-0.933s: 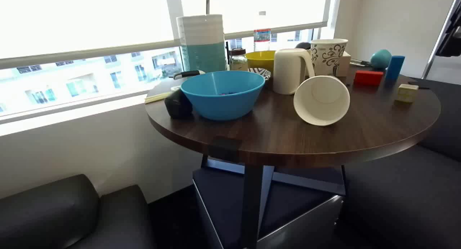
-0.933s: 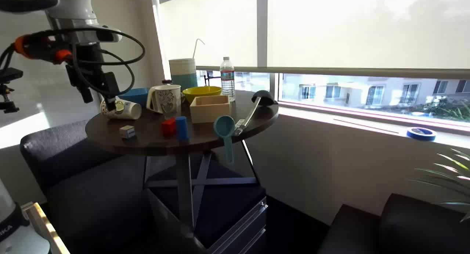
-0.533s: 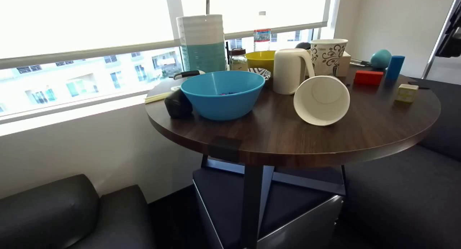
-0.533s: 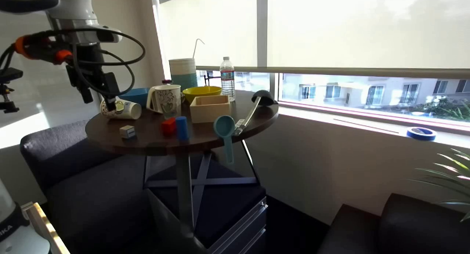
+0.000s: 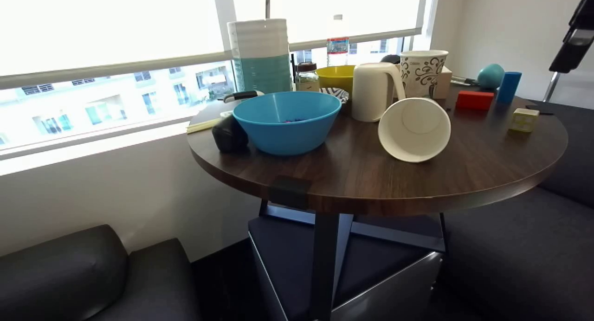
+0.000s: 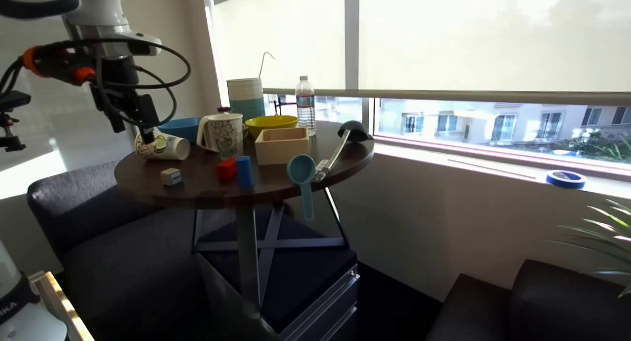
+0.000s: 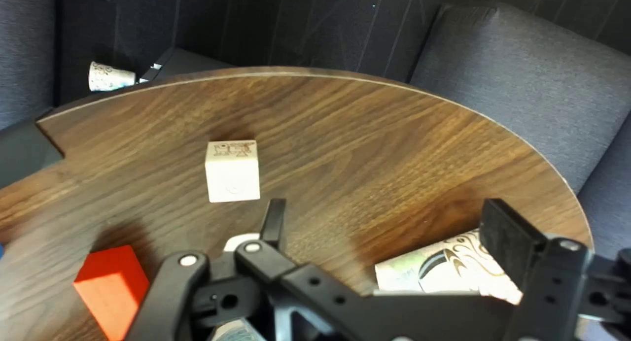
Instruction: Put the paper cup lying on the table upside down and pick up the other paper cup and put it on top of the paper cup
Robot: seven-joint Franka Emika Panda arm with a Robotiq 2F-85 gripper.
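Observation:
A patterned paper cup (image 5: 414, 140) lies on its side on the round wooden table (image 5: 371, 182), its open mouth facing this exterior view. It also shows in another exterior view (image 6: 172, 149) and partly in the wrist view (image 7: 434, 272). The other paper cup (image 5: 420, 75) stands upright, mouth up, near a cream pitcher; it also shows upright in an exterior view (image 6: 227, 126). My gripper (image 7: 384, 208) is open and empty, fingers wide apart above the table. In the wrist view one finger covers part of the lying cup. In an exterior view the gripper (image 6: 134, 130) hangs near that cup.
Near the cups are a cream pitcher (image 5: 371, 93), a blue bowl (image 5: 287, 133) and a wooden box (image 6: 282, 151). A white cube (image 7: 232, 178), a red block (image 7: 116, 282) and a blue block (image 6: 244, 172) are on the table. Another cup (image 7: 111, 77) lies below the table.
My gripper has shifted slightly; a black finger reaches further in at the right edge of an exterior view. Both cups have not moved.

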